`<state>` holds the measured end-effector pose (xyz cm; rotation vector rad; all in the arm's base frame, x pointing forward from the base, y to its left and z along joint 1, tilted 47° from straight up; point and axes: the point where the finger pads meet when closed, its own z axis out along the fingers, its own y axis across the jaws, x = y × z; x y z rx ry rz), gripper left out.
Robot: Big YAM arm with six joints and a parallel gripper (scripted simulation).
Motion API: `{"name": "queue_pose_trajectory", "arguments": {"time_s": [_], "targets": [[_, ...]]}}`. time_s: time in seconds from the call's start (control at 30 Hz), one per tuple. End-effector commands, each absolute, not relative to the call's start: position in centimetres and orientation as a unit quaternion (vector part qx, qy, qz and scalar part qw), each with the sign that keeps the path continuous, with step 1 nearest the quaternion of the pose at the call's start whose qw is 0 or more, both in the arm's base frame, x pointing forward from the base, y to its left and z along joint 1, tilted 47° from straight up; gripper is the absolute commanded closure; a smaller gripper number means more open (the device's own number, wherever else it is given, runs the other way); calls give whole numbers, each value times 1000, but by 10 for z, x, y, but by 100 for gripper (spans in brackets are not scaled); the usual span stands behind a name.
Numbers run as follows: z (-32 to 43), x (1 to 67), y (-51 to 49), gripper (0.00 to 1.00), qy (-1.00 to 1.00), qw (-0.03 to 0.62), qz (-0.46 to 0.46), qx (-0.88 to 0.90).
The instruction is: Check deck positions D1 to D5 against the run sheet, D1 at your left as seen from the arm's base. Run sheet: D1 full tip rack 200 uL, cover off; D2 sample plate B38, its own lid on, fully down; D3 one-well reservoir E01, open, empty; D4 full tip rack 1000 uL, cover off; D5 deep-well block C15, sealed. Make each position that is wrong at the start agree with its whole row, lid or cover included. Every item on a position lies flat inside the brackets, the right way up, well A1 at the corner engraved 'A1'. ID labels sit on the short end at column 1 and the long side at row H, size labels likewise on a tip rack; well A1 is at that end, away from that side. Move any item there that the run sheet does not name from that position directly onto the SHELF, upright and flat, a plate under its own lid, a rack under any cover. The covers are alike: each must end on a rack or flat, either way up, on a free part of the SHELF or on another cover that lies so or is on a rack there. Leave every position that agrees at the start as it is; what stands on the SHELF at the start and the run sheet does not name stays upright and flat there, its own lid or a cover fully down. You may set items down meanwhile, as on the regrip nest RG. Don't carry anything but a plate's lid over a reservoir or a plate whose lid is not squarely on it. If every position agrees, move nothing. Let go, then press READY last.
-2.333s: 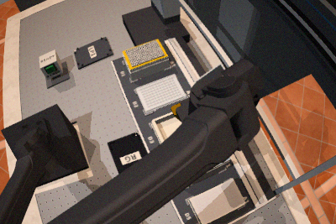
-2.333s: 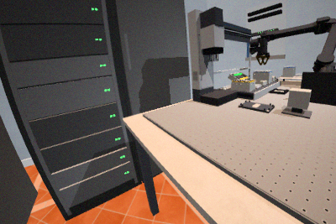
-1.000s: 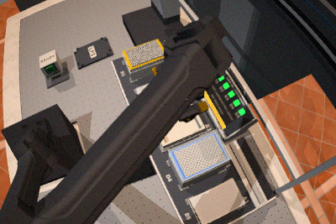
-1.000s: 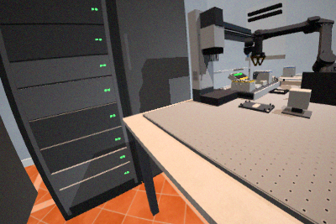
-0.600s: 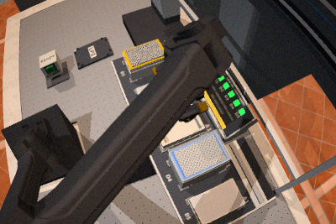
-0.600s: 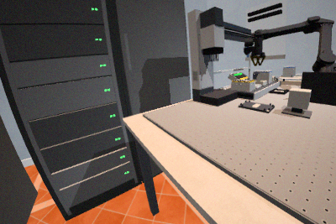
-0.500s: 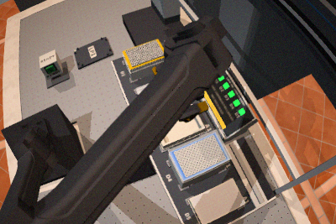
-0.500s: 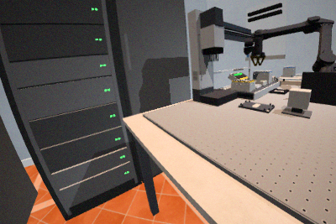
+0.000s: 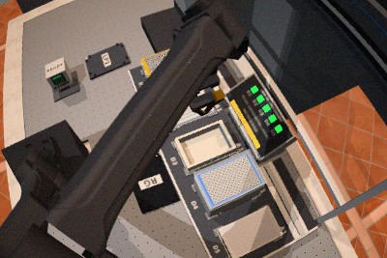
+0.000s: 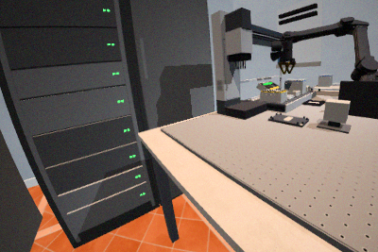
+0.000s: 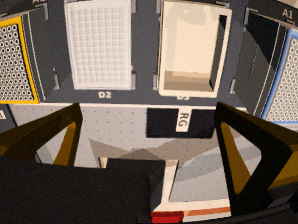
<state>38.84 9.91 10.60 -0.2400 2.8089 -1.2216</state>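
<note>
Along the dark deck plate (image 9: 180, 186) there were two tip racks, one yellow-framed (image 9: 154, 60) and one blue-framed (image 9: 229, 181), one white lidded plate (image 11: 99, 43), one cream open reservoir (image 9: 205, 145), one tan sealed block (image 9: 252, 231), five green lamps (image 9: 266, 109).

Uneven, contrasty light — hard-edged arm shadows on the surface (image 9: 73, 31); coarse, blocky pixels — wrist view bows at its edges.

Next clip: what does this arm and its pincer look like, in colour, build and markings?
The arm is matte dark grey to black, with broad boxy links and rounded joint housings; no loose cables or lettering show. The pincer has two dark fingers with amber-yellow inner faces. Seen from the wrist, its black body carries a small red and white strip near the lower edge.
</note>
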Motion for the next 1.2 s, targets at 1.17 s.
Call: {"name": "queue_pose_trajectory", "arguments": {"time_s": [1.17], "targets": [[63,394,152,0,918,54,-389,-59]]}}
